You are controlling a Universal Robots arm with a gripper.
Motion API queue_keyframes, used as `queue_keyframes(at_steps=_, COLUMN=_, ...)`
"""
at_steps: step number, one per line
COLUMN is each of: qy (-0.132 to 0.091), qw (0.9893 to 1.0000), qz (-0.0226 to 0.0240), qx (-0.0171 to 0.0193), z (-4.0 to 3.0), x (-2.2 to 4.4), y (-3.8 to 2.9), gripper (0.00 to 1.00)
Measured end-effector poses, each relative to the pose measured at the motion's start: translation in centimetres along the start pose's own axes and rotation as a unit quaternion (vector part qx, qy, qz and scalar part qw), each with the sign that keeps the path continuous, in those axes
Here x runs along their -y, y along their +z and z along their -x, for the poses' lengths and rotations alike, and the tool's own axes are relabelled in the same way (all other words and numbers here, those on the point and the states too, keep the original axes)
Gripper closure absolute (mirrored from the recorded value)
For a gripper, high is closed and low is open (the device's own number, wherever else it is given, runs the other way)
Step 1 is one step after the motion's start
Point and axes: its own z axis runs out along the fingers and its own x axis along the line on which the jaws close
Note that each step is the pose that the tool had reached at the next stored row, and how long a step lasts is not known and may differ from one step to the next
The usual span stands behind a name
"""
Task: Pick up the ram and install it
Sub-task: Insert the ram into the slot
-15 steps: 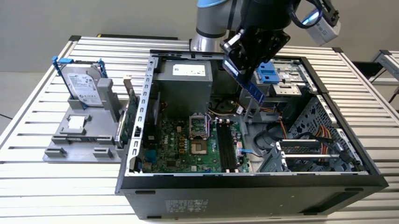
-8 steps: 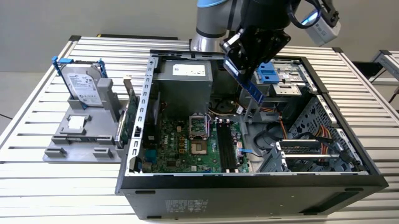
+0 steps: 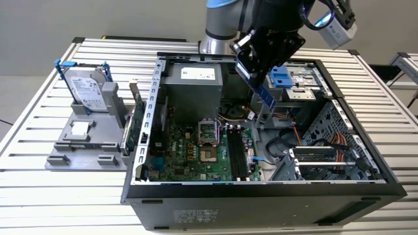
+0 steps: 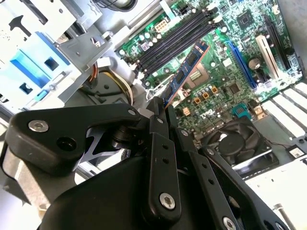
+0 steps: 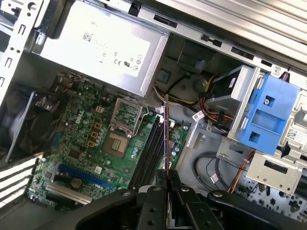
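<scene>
Hard drive (image 3: 88, 92) with blue rails upright in grey fixture (image 3: 81, 147), well off gripper toward exterior view's left. Green expansion card (image 3: 132, 128) just beside fixture.
Gripper (image 3: 248, 58) over open computer case (image 3: 261, 196), fingers pinched narrow on ram (image 3: 258, 88). Stick tilted, clear above motherboard (image 3: 189, 152).
Black memory slots (image 3: 236, 152) below gripper, apart from stick.
Risk, my judgement: tilt carried down, edge misses slot or snags cables near blue drive bay (image 3: 279, 77).
White label (image 3: 197, 73) on power supply (image 3: 193, 93); print left unread.
</scene>
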Motion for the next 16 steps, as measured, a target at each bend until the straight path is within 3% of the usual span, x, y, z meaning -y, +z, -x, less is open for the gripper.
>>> queue_keyframes(at_steps=16, qy=0.034, qw=0.9994, qz=-0.0005, qx=0.0014, z=0.0, x=0.0, y=0.0, gripper=1.0)
